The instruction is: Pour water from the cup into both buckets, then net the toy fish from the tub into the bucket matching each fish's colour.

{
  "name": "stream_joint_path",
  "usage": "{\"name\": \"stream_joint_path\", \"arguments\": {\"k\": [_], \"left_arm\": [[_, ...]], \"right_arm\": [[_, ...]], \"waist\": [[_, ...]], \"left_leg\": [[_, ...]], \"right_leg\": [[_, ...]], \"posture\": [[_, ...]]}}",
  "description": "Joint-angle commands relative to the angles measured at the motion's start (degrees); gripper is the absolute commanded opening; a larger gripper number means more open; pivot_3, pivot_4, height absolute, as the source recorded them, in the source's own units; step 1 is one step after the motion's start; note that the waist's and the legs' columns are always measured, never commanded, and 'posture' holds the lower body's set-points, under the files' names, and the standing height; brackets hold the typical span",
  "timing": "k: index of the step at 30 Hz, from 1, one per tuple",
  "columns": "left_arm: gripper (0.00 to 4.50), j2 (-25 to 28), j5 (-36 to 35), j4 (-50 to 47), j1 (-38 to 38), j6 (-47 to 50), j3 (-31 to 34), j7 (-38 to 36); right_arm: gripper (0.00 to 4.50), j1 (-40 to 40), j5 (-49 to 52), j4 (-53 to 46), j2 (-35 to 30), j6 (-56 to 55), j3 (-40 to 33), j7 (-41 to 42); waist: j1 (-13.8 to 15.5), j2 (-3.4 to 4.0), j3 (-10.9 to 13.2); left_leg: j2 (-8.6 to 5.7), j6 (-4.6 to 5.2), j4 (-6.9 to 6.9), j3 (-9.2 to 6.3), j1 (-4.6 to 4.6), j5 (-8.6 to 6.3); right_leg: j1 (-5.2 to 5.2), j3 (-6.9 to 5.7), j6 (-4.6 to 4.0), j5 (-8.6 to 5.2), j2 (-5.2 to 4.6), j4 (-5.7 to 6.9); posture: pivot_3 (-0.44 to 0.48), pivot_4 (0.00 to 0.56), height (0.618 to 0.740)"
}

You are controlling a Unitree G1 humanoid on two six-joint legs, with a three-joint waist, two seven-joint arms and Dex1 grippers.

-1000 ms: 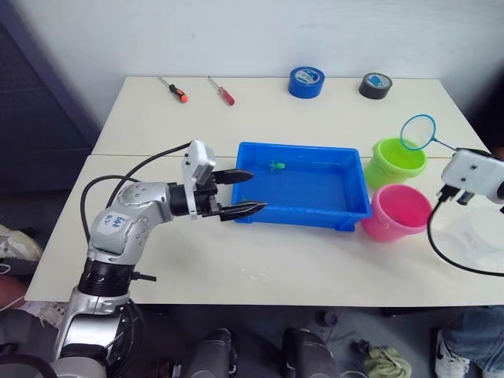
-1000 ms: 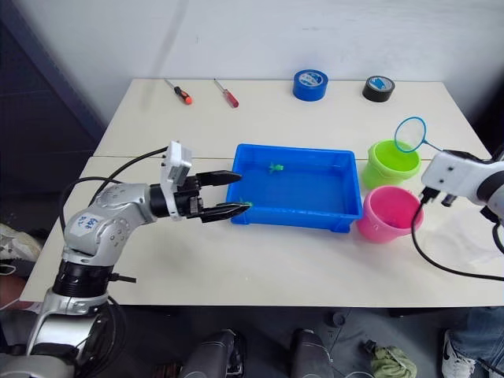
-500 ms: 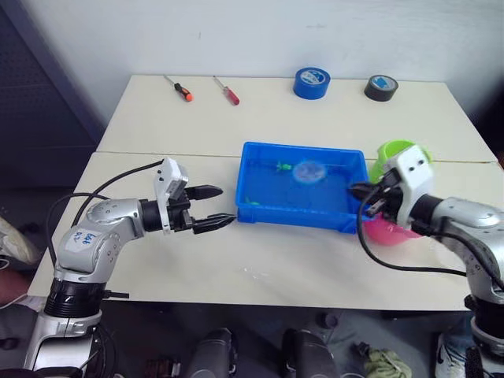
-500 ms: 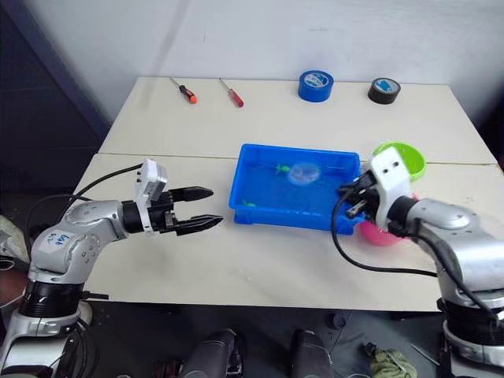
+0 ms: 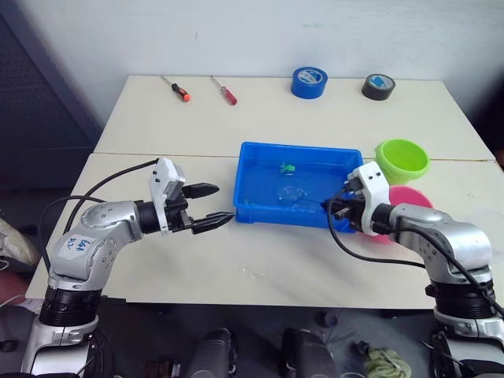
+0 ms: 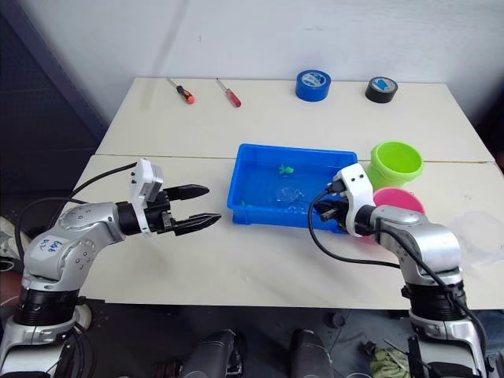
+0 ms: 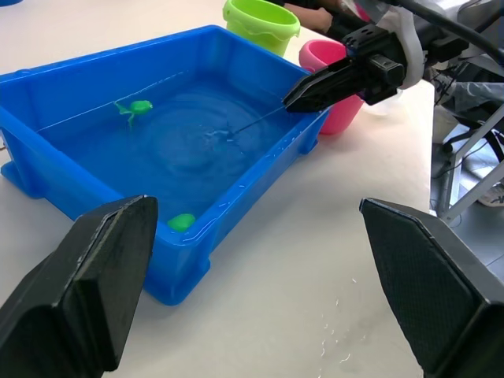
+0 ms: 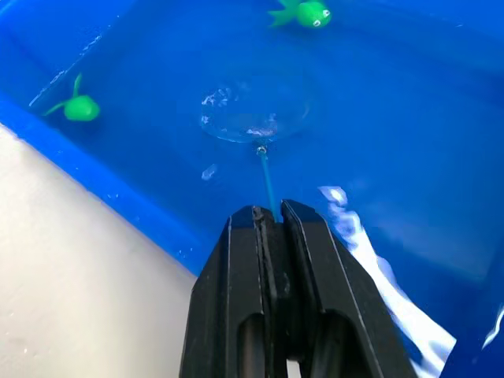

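Two green fish [image 8: 302, 12] float in the tub [image 5: 252, 157], so the right gripper [image 8: 268, 216] pinches the net [image 8: 253, 110] handle, dipping it underwater; left gripper [image 5: 214, 206] waits, fingers spread.

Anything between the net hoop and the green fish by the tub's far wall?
Only open water. In the right wrist view the net hoop sits submerged, apart from that green fish; nothing lies between them in the tub.

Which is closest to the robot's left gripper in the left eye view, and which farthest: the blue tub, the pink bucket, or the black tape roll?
From the left gripper, which is open:
1. Blue tub, its near corner just beyond the fingertips.
2. Pink bucket, past the tub's far end, toward the robot's right.
3. Black tape roll, at the table's far edge on the right.
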Motion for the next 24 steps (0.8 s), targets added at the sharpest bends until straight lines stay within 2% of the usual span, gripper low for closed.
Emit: {"name": "stream_joint_path", "arguments": {"k": [1,6,11,19,24], "left_arm": [[4.48,0.45,-0.34,-2.37,-0.20,-1.06,1.41,0.42],[4.48,0.23,-0.32,-2.28,-0.68,-1.30,1.00,0.71],[4.48,-0.33,-0.06,-1.36,-1.80,-1.89,0.31,0.59],[4.48,-2.64,0.31,2.31,-5.71,-3.02,-2.46,-1.33],[4.48,-5.48,-0.38,7.08,-10.62,-3.47,-4.67,-4.40]], "right_arm": [[0.00,-2.85,-2.51,4.09,1.20,-5.49,0.39,-1.03],[0.00,-4.92,-4.60,6.86,2.23,-10.86,0.40,-1.28],[0.00,-3.09,-3.72,2.97,1.71,-12.24,0.40,0.70],[0.00,5.20,-1.88,-10.88,-1.99,-10.30,-4.73,0.98],[0.00,11.15,0.93,-21.50,-4.65,-5.59,-13.81,-1.08]], "waist": [[-0.02,0.00,0.00],[-0.02,0.00,0.00],[-0.04,0.00,0.00],[0.17,0.00,0.00],[0.38,-0.01,0.00]], "left_leg": [[0.00,0.00,0.00,0.00,0.00,0.00],[0.01,-0.01,-0.04,0.04,-0.04,0.00],[0.01,-0.01,-0.04,0.08,-0.05,0.00],[0.00,-0.02,-0.08,0.07,-0.06,0.00],[0.01,-0.02,-0.08,0.08,-0.09,0.00]], "right_leg": [[-0.02,0.00,0.00,0.00,0.00,0.02],[-0.16,0.02,0.00,0.00,0.00,0.15],[-0.19,0.04,0.00,0.00,0.00,0.17],[-0.21,0.04,0.01,0.01,0.00,0.16],[-0.21,0.02,0.01,0.00,0.00,0.14]], "posture": [[0.000,0.150,0.740],[0.000,0.150,0.740],[0.000,0.150,0.740],[0.000,0.150,0.740],[0.000,0.150,0.740]]}}
